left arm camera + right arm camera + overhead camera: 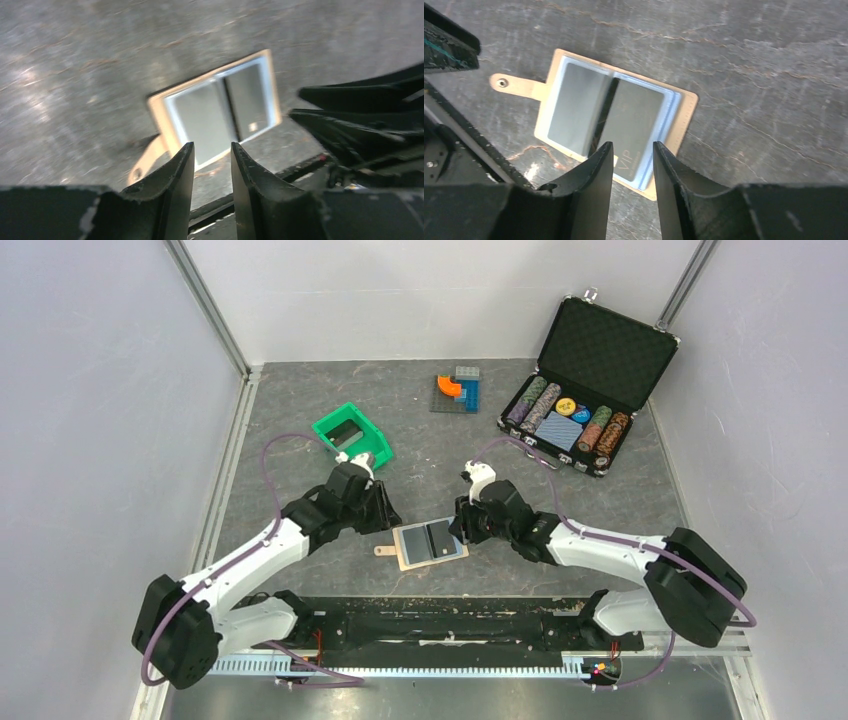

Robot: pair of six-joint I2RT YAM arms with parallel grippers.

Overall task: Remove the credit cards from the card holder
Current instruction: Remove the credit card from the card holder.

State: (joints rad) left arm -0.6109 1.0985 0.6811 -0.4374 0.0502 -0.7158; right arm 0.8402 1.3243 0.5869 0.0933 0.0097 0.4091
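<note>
- Holder point(686, 120): a small tan-edged bifold with light blue inner pockets. It lies spread flat, inner face up, at the near middle of the tabletop point(300, 400), between the two end effectors. Its strap tab point(519, 86) points left.
- Cards point(636, 125): two show, one in each half on either side of the centre fold. They are thin, flat and dark grey, and sit inside the pockets. The right one carries pale "VIP" lettering at its near corner. Whether more cards lie underneath cannot be told.
- Left end effector point(212, 150): released, jaws parted, nothing between them. It sits just left of the holder and is aimed at its near left part.
- Right end effector point(633, 150): released, jaws parted and empty. It is poised over the right edge of the right card; whether it touches the card cannot be told.
- Done so far: the holder is open and the cards are exposed.
- Left to do: every extraction. Both visible cards are still pocketed, and no card lies loose on the tabletop.
- Handling, by judgement: the cards are slim and smooth and give little edge to pinch. The holder looks light and would likely slide or fold unless one end effector pins it while the other draws a card out.
- Other stock, far side: green bin point(350, 435) at left, toy blocks point(458, 390) at middle, open chip case point(590, 390) at right. All sit well apart from the holder.
</note>
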